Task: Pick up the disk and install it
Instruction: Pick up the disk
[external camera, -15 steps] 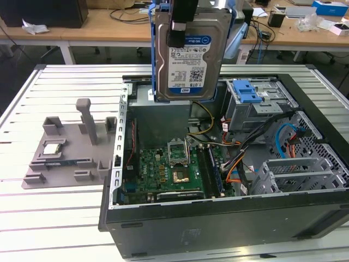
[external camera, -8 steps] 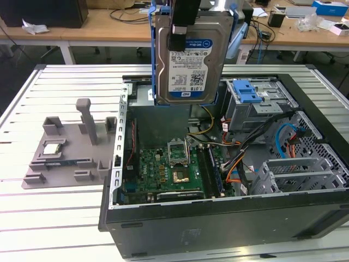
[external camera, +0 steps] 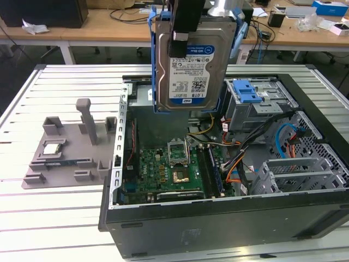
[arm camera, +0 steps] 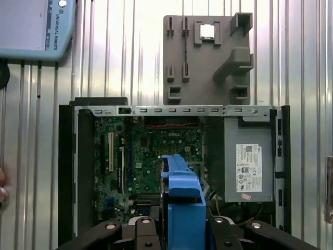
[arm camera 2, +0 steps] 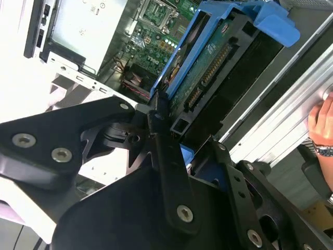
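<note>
The disk (external camera: pixel 191 76), gripped by the tool (external camera: pixel 182 43), hangs over the slatted table (external camera: pixel 65 218).

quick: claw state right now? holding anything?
Claw: shut on the disk, which hangs upright over the open computer case.

a ribbed aluminium worktable (external camera: pixel 65 207) catches bright light along its slats. beyond its far edge stand pale wooden desks (external camera: pixel 103 24) on white legs (external camera: pixel 66 53), strewn with cables (external camera: pixel 128 13), over a dark floor (external camera: pixel 32 52). a blue box (external camera: pixel 330 7) lies at the exterior view's far right.
</note>
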Action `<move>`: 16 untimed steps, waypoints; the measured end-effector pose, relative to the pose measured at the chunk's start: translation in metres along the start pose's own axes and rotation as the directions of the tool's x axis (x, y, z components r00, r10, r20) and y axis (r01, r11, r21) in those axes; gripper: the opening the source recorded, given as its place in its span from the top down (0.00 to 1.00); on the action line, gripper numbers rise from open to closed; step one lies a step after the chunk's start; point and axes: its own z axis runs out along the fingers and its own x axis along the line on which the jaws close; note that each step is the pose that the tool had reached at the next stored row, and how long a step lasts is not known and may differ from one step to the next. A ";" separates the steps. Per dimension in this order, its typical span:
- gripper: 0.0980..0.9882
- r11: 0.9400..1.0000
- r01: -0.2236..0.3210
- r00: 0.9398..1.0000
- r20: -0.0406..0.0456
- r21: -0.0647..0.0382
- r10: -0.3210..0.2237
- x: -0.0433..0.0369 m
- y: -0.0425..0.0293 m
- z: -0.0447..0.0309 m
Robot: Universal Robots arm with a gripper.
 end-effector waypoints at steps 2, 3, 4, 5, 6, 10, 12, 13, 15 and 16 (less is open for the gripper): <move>0.70 1.000 0.000 1.000 0.000 0.000 0.000 0.0023 0.0000 0.0002; 0.70 1.000 0.000 1.000 0.000 0.000 0.000 0.0034 0.0001 0.0002; 0.70 1.000 0.000 1.000 0.000 0.000 0.000 0.0049 0.0001 0.0004; 0.70 1.000 0.000 1.000 0.000 0.000 0.000 0.0061 0.0001 0.0004; 0.70 1.000 0.000 1.000 0.000 0.000 0.000 0.0069 0.0001 0.0005; 0.70 1.000 0.000 1.000 0.000 0.000 0.000 0.0121 0.0002 0.0009; 0.70 1.000 0.000 1.000 0.000 0.000 0.000 0.0148 0.0003 0.0011; 0.70 1.000 0.000 1.000 0.000 0.000 0.000 0.0157 0.0003 0.0012; 0.70 1.000 0.000 1.000 0.000 0.000 0.000 0.0197 0.0003 0.0014; 0.70 1.000 0.000 1.000 0.000 0.000 0.000 0.0210 0.0003 0.0015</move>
